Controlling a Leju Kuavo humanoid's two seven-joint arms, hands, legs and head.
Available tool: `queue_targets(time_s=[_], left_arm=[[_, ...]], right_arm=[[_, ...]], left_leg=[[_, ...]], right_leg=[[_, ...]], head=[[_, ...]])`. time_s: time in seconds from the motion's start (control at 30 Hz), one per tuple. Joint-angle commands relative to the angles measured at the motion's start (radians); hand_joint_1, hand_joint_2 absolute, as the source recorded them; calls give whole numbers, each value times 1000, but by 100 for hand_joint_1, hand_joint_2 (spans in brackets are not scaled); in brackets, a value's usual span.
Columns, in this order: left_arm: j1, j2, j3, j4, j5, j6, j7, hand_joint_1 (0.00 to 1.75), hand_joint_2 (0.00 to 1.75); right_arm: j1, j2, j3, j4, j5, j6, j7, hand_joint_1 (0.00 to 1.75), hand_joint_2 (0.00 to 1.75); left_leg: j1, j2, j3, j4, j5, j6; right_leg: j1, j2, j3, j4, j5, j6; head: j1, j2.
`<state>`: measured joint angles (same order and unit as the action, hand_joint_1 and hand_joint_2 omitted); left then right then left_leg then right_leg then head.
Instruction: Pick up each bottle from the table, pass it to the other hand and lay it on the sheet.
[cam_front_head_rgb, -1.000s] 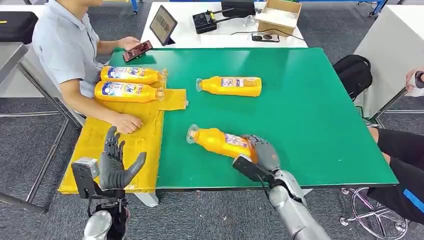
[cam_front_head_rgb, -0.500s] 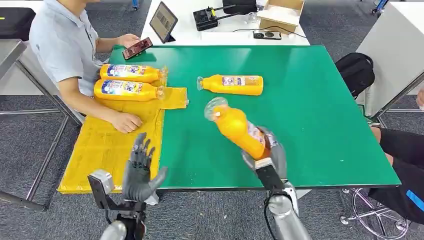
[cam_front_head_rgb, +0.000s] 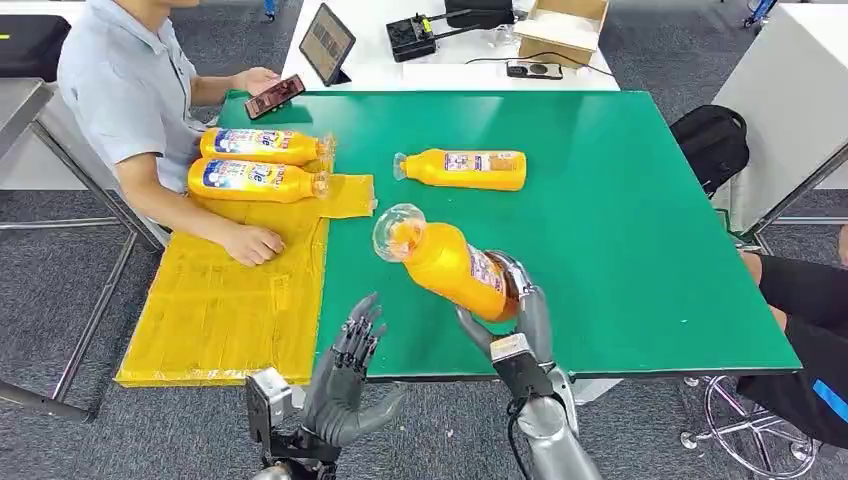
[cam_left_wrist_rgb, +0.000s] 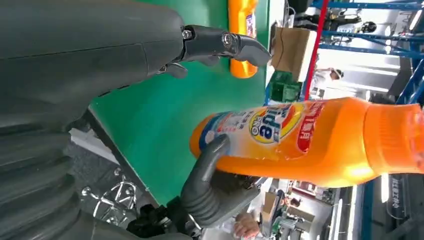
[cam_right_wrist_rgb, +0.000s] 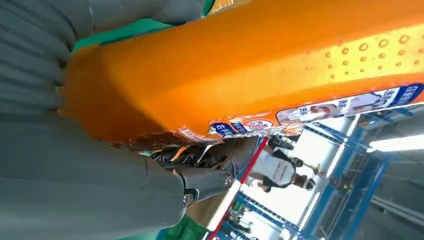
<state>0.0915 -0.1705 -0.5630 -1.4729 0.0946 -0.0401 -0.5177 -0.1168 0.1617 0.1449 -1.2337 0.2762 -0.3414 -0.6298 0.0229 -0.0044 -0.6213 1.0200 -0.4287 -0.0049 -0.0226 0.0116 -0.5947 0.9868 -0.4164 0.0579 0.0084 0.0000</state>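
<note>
The right hand (cam_front_head_rgb: 515, 320) holds the lifted bottle (cam_front_head_rgb: 447, 266) by its fat bottom end, with its fingers wrapped round it. The bottle is up in the air over the near edge of the green table (cam_front_head_rgb: 620, 230) and leans so its clear cap points to about ten o'clock. The left hand (cam_front_head_rgb: 345, 385) is wide, with its fingers spread and nothing in it, and it sits low at about eight o'clock from the bottle, near but not touching. The step now looks like the pass from one hand to the other. To do it well, I think the left hand should come up under the middle of the bottle, where the label is, and close all the way round before the right hand lets go. The bottle looks smooth and may slip, so a slow, firm hold is best. The yellow sheet (cam_front_head_rgb: 240, 300) lies at nine o'clock on the table's left side, and two bottles (cam_front_head_rgb: 255, 165) lie on its far end already. A person's hand (cam_front_head_rgb: 252, 244) rests on the sheet, so the bottle should go down well apart from it. One more bottle (cam_front_head_rgb: 465, 169) waits on the table at twelve o'clock.
</note>
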Motion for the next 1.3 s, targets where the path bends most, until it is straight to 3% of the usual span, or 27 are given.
queue_targets(time_s=[0.03, 0.17, 0.2, 0.4, 0.7, 0.9, 1.07, 1.2, 1.23, 1.27, 1.3], left_arm=[[-70, -7, -11, 83, 62, -19, 56, 0, 175], [-76, -1, -34, 61, -21, 37, 62, 0, 175], [-86, -3, -32, 81, 22, 5, 110, 0, 175], [-125, -35, 17, 114, 75, 42, 109, 0, 175], [-137, -48, 5, 122, 45, 103, 104, 0, 175], [-140, -52, 6, 113, 65, 169, 66, 0, 175], [-170, -76, 3, 114, -111, 420, -74, 0, 175], [-173, -74, 5, 115, -75, 402, -61, 0, 175], [-174, -74, 7, 118, -67, 400, -61, 26, 175], [-173, -76, 14, 118, -70, 414, -79, 108, 175], [-176, -76, 16, 120, -73, 425, -91, 147, 175]], right_arm=[[-34, -20, 151, 89, 129, -50, -32, 175, 175], [-79, 3, 221, 209, 172, -78, -43, 175, 175], [-99, 3, 249, 240, 181, -91, -64, 175, 175], [-130, 37, 301, 300, 141, -82, -68, 175, 175], [-116, 20, 338, 306, 134, -109, -68, 175, 175], [-100, 34, 338, 318, 65, -82, -68, 175, 175], [-106, 72, 402, 347, 68, -34, -68, 175, 175], [-108, 79, 423, 368, 57, -23, -68, 175, 175], [-108, 79, 427, 369, 55, -18, -68, 175, 175], [-107, 78, 434, 370, 53, -10, -68, 175, 175], [-106, 77, 442, 370, 54, -3, -68, 175, 175]], left_leg=[[0, 1, 6, -2, -2, 2], [0, 2, 3, -1, -1, 1], [0, 3, 5, -2, -1, 1], [0, 3, 4, -1, -1, 1], [0, 0, 3, -1, 0, 1], [0, -1, 3, -1, 0, 1], [0, 0, 4, -1, -1, 2], [0, -1, 2, -1, 0, 1], [0, -2, 3, -1, 0, 1], [0, -2, 6, -2, -1, 2], [1, -1, 6, -2, -2, 2]], right_leg=[[1, -1, 6, -2, -1, -3], [1, 1, 3, -1, 0, -2], [1, 2, 4, -2, 0, -3], [1, 1, 3, -1, 0, -2], [1, -2, 3, -1, -1, -2], [1, -2, 3, -1, -1, -2], [1, -2, 4, -1, -1, -3], [1, -2, 2, -1, -1, -2], [1, -4, 3, -1, -1, -2], [1, -4, 6, -2, -2, -3], [2, -2, 7, -2, -2, -4]], head=[[0, 0], [0, 0], [0, 0], [0, 0], [0, 0], [0, 0], [0, 0], [0, 0], [0, 0], [0, 0], [0, 0]])
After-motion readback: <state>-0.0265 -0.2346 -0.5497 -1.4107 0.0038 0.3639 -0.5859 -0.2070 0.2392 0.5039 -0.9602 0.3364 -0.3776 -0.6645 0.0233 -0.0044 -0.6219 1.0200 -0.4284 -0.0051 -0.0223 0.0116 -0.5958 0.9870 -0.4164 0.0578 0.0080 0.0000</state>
